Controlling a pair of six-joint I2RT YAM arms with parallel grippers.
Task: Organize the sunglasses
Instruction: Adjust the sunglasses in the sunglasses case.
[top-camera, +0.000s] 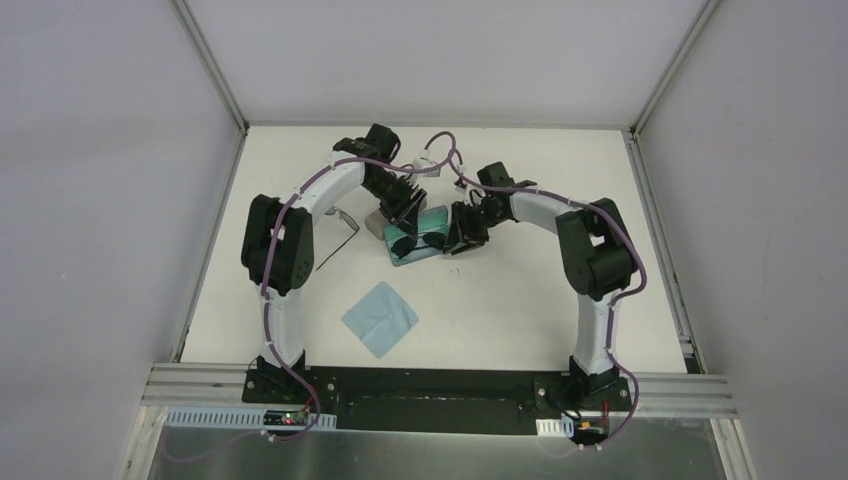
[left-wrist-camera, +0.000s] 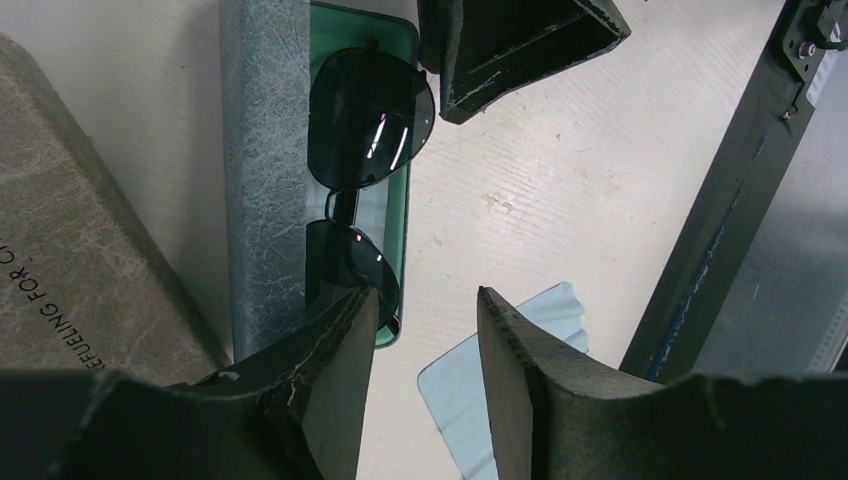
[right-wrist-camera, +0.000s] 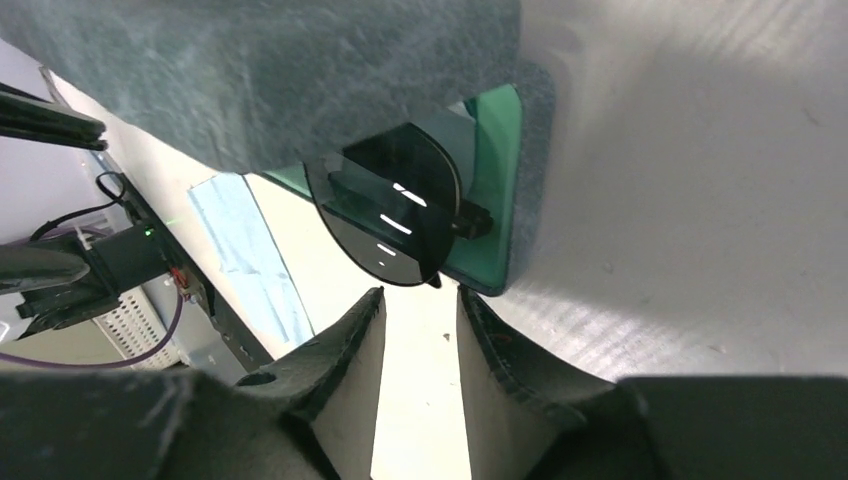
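Left claw (left-wrist-camera: 425, 305), parted, over sunglasses (left-wrist-camera: 370, 120) lying lengthwise in their case (left-wrist-camera: 265, 150).

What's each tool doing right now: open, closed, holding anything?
Left tool: open, holding nothing.
Right tool: open, holding nothing.

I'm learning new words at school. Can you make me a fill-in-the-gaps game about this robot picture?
1. The sunglasses lie in an open case with a ____ lining.
2. The square cloth on the table is light ____.
3. The right gripper is ____, holding nothing.
Missing words: green, blue, open.
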